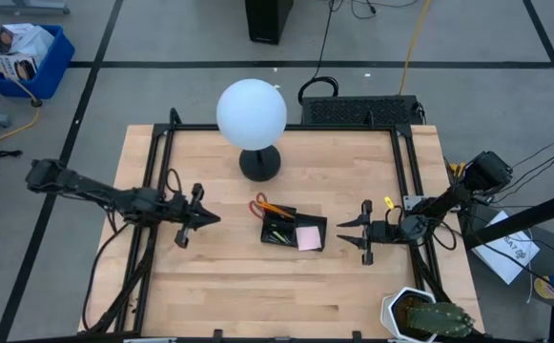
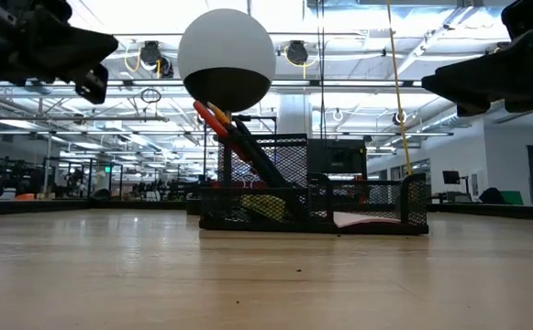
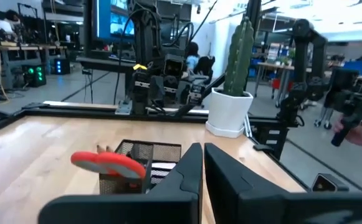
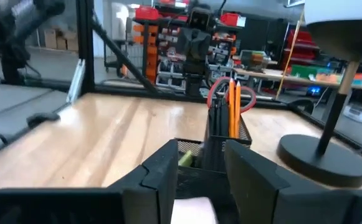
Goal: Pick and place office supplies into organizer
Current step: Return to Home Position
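Overhead, table-level, two wrist cams (all share organizer).

The wooden counter stands on a grey floor crossed by black tape lines. On that floor lie a blue bin holding cartons, a black box and a yellow cable. A white globe lamp stands mid-counter near one long edge, and a potted cactus sits at a corner. Seen from the low view, the hall behind is wide and open, with bright ceiling lights overhead. The right wrist view shows shelves stacked with red and orange bins. The left wrist view shows a lit blue screen and what may be a seated person.
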Motion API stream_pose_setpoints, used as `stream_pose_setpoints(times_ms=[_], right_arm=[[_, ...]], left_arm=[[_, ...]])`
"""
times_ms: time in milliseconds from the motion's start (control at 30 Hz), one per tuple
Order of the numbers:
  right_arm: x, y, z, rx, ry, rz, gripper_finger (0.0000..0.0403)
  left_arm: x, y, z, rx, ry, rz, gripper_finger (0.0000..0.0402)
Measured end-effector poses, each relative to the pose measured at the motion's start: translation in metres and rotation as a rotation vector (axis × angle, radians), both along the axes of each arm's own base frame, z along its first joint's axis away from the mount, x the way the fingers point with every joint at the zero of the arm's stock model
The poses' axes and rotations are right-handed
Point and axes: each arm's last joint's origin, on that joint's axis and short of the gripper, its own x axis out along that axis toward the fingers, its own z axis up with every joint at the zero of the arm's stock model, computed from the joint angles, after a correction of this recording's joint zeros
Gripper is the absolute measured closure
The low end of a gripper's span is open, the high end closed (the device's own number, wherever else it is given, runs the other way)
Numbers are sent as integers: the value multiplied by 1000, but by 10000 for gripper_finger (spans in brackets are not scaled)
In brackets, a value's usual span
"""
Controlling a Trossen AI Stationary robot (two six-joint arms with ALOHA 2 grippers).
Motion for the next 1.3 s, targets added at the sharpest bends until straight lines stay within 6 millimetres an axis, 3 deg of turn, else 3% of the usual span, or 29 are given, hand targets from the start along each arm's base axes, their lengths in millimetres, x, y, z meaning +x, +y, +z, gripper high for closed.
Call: stream_pose_setpoints(times_ms=[100,233,400,600,800,1133,1300], right_arm=[[0,0,3,181,-29,9,275],[0,-1,9,254,-92,5,275],[4,-8,9,253,-93,-5,275],[12,-21,12,241,-79,177,275],[13,-43,22,224,-103,172,275],[-5,-57,38,188,-104,196,275],[-16,-57,44,160,-125,202,275]], left_arm=[[-4,1,-4,-13,-1,-1,378],[-6,0,-6,19,19,-53,390],[-7,0,-9,30,50,-54,395],[-7,0,-8,27,46,-52,375],[-7,0,-8,14,47,-53,392],[-7,1,-7,2,42,-42,376],[-8,1,-5,7,17,-52,390]])
